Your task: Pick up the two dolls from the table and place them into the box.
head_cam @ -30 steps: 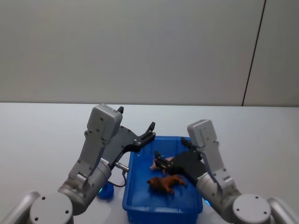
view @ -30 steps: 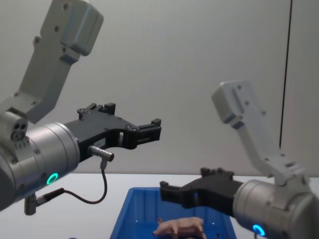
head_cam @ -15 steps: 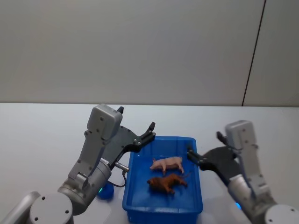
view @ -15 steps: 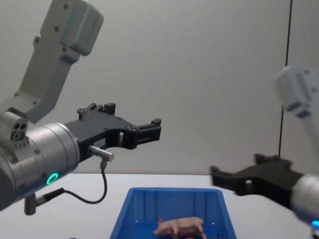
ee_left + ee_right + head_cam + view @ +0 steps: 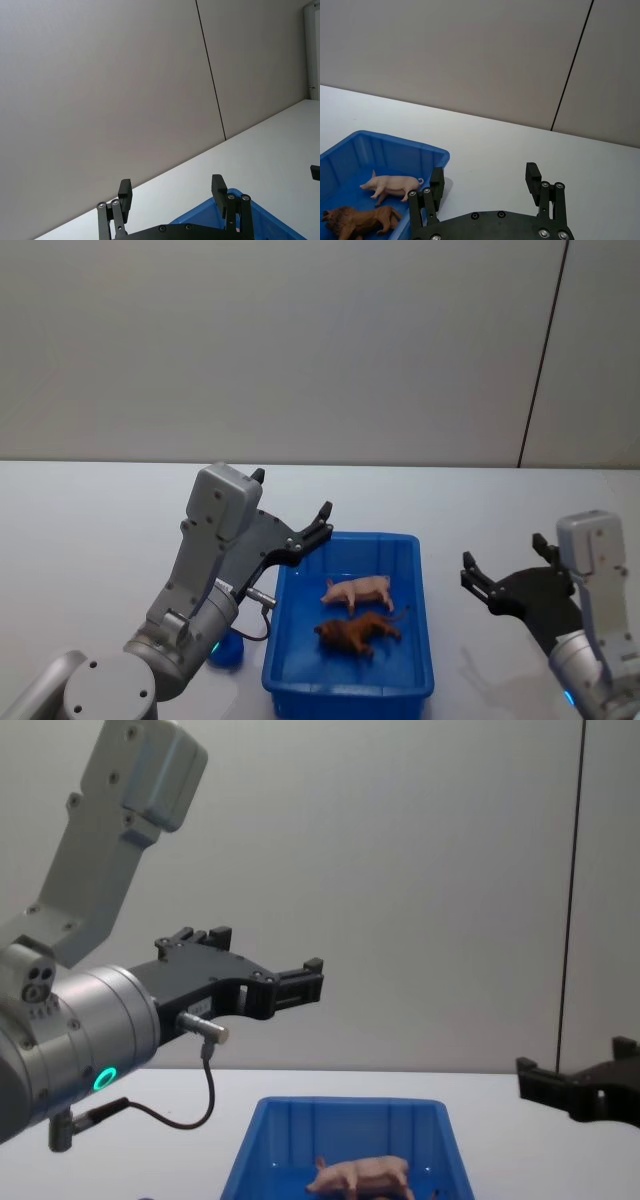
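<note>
Both dolls lie inside the blue box (image 5: pixel 424 635) on the white table (image 5: pixel 80 530): the pale pink pig (image 5: pixel 357 590) toward the back, the shaggy brown one (image 5: pixel 358 631) in front of it. My right gripper (image 5: pixel 503 552) hovers open and empty over the table, to the right of the box. From its wrist the pig (image 5: pixel 392 183) and the brown doll (image 5: pixel 362 220) show in the box (image 5: pixel 395 142), off to one side of the open right gripper (image 5: pixel 485 171). My left gripper (image 5: pixel 292 493) hangs open and empty above the box's back left corner.
A small blue round object (image 5: pixel 228 650) sits on the table by the left arm's base, left of the box. A plain grey wall with a dark vertical seam (image 5: pixel 540 360) stands behind the table. Bare tabletop spreads left and right of the box.
My right gripper has drawn back from over the box to the right, leaving the pig lying in the box. The left arm has not moved.
</note>
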Robot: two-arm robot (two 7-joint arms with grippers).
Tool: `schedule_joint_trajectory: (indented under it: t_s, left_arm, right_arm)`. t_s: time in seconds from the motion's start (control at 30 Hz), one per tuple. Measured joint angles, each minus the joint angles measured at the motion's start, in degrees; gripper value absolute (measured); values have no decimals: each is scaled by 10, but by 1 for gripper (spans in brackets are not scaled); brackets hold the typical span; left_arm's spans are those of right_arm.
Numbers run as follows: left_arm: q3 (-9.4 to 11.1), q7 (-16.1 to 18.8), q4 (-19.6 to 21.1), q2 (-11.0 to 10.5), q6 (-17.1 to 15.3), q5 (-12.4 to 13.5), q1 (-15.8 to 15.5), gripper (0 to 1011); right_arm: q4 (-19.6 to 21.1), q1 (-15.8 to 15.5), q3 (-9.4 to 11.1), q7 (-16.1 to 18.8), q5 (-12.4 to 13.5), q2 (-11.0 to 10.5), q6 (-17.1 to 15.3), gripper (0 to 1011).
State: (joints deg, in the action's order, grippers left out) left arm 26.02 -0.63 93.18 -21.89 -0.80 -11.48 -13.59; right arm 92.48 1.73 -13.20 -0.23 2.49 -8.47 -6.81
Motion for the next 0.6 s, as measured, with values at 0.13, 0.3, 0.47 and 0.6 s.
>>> schedule_joint_trajectory:
  t_s: [0.13,0.3,0.47,0.6]
  left_arm:
    - [0,0,0,0,0,0,0,1001]
    - [-1,1,5,-3,-2,0,4,1001]
    - [-3,6,14,-9,-9,-1,11,1002]
    - [-7,13,25,-18,-20,-8,21,1001]
  right_arm:
    - [8,-7,4,-6,4,-5,-1,1001]
    - [15,-13,8,-11,9,-10,-2,1001]
    - [19,-17,10,-14,11,-13,-3,1001]
    - [22,-20,12,-16,13,-16,-3,1001]
